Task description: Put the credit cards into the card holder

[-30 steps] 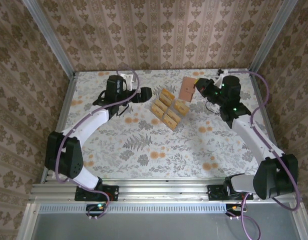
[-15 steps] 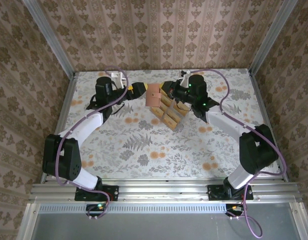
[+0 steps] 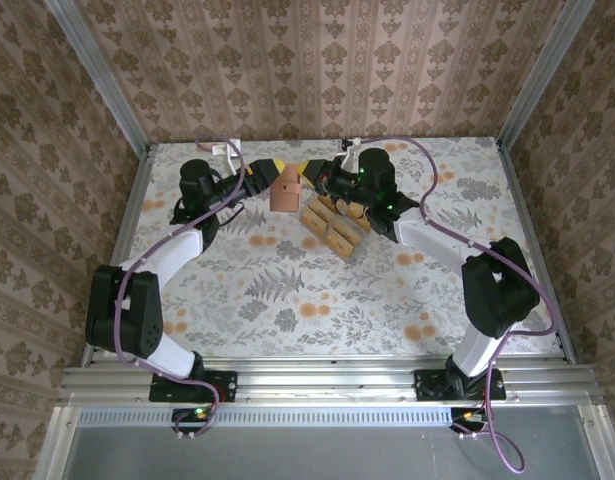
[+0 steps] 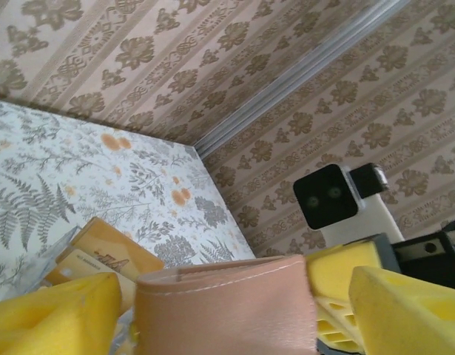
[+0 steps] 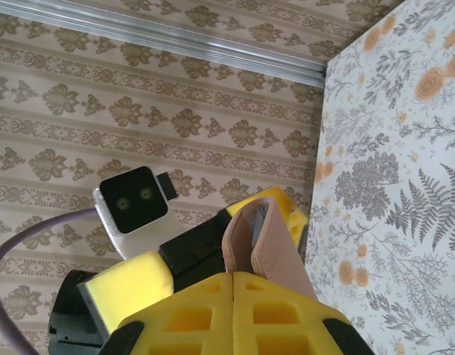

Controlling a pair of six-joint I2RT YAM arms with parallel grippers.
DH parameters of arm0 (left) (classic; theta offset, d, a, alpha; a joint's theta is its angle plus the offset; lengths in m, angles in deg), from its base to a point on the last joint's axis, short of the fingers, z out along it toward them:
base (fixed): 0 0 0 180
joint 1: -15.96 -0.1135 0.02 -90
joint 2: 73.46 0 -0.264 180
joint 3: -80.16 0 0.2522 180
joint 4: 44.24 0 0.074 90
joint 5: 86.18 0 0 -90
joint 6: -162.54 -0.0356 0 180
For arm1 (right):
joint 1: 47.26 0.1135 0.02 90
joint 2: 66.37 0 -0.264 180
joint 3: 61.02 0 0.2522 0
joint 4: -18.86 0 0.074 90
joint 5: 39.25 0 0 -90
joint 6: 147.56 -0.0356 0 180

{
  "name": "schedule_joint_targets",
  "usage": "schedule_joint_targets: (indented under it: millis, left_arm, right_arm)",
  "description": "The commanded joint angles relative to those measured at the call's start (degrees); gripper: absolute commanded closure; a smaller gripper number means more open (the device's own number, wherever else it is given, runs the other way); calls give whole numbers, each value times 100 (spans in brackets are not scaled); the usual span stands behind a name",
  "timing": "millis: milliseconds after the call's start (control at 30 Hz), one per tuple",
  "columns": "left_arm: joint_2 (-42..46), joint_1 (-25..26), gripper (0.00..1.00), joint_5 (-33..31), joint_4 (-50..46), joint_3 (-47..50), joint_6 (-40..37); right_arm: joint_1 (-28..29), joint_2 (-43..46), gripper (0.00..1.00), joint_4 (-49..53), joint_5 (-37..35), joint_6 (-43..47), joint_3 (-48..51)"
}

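Between the yellow foam pads of the right gripper (image 5: pixel 234 285), which are pressed together, a salmon-pink flat folding card holder (image 5: pixel 265 248) is pinched by one edge and held aloft. The left gripper (image 4: pixel 227 314) faces it with its pads apart, one on each side of the holder's other end. Just beside them, on the floral-patterned table (image 3: pixel 287 290), tan-orange rectangular credit cards (image 3: pixel 332 228) stand in a clear plastic stand (image 3: pixel 355 248).
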Motion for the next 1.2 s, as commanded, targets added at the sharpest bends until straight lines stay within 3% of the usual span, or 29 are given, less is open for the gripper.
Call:
schedule_joint_targets:
  millis: [0, 467, 667, 700, 767, 867, 1000, 1167]
  left_arm:
    - [-120, -28, 25, 283, 730, 159, 451]
    - [-152, -15, 56, 389, 871, 254, 543]
    - [-147, -15, 86, 333, 953, 296, 608]
    - [-138, -24, 92, 313, 923, 308, 606]
    - [-100, -37, 100, 216, 752, 315, 542]
    - [74, -50, 100, -113, 227, 371, 195]
    - [342, -41, 100, -654, -697, 389, -378]
    - [476, 55, 100, -1182, -1285, 340, -703]
  right_arm:
    - [24, -79, 100, -264, 44, -92, -158]
    - [23, -243, 100, -301, 63, -124, -215]
    - [15, -287, 100, -105, 86, 6, -295]
    - [-3, -257, 93, 41, 81, 147, -314]
    - [-69, -85, 68, 505, -71, 499, -283]
    - [-126, 289, 49, 1707, -482, 1406, -342]
    - [-18, 604, 43, 3469, -1270, 2668, -665]
    - [328, 622, 38, 4411, -1913, 3404, -853]
